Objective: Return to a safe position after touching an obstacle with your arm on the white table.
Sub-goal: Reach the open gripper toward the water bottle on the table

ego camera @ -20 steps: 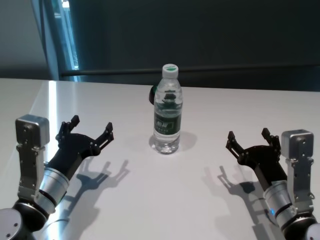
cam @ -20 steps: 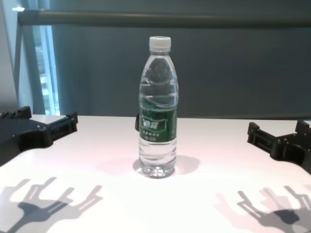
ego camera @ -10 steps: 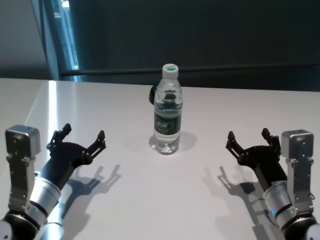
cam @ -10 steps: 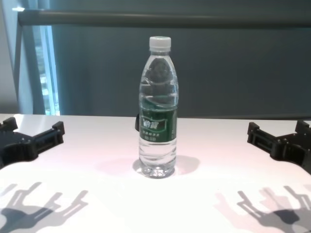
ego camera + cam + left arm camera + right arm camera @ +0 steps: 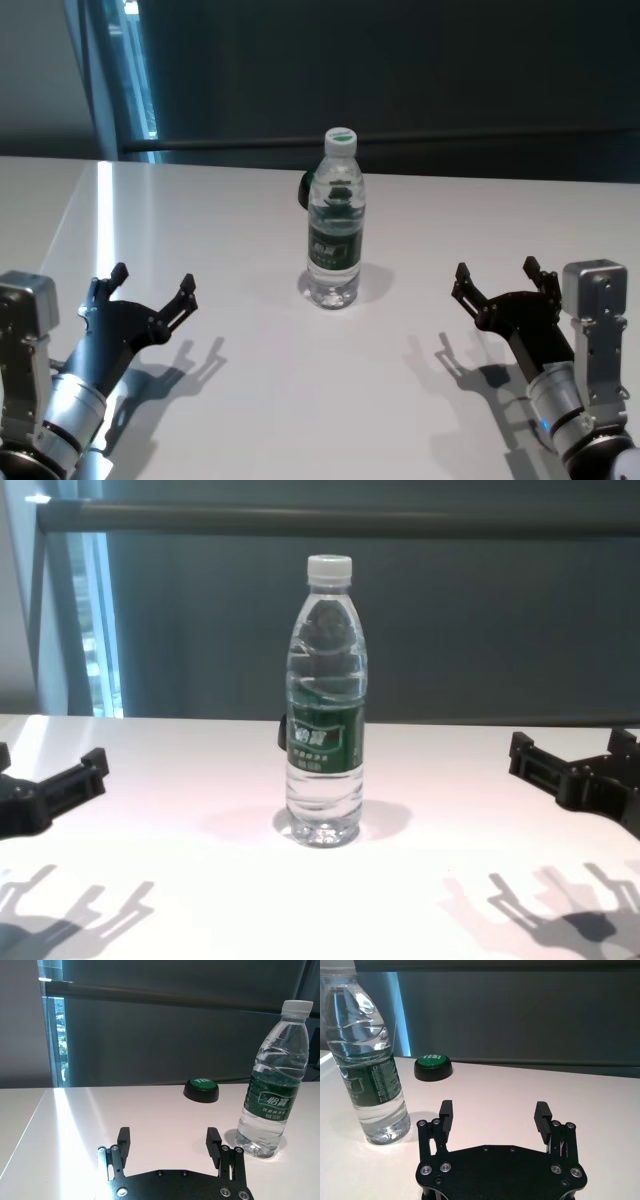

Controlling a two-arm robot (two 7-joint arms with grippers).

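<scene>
- Standing upright mid-surface is the water bottle [image 5: 333, 218]: clear plastic, white cap, dark green label band, nothing touching it.
- The white surface [image 5: 330, 380] runs wide to both sides of it.
- The left hand [image 5: 142, 297] hovers low over the near-left part of the surface, well apart from the bottle, fingers spread wide and holding nothing.
- The right hand [image 5: 497, 282] sits over the near-right side, also well clear of the bottle, fingers splayed, nothing in them.
- Both hands throw sharp shadows onto the surface just beneath them.
- A black puck with a green button top [image 5: 201, 1089] sits behind the bottle, toward the far edge; from the head view it mostly hides behind the bottle.
</scene>
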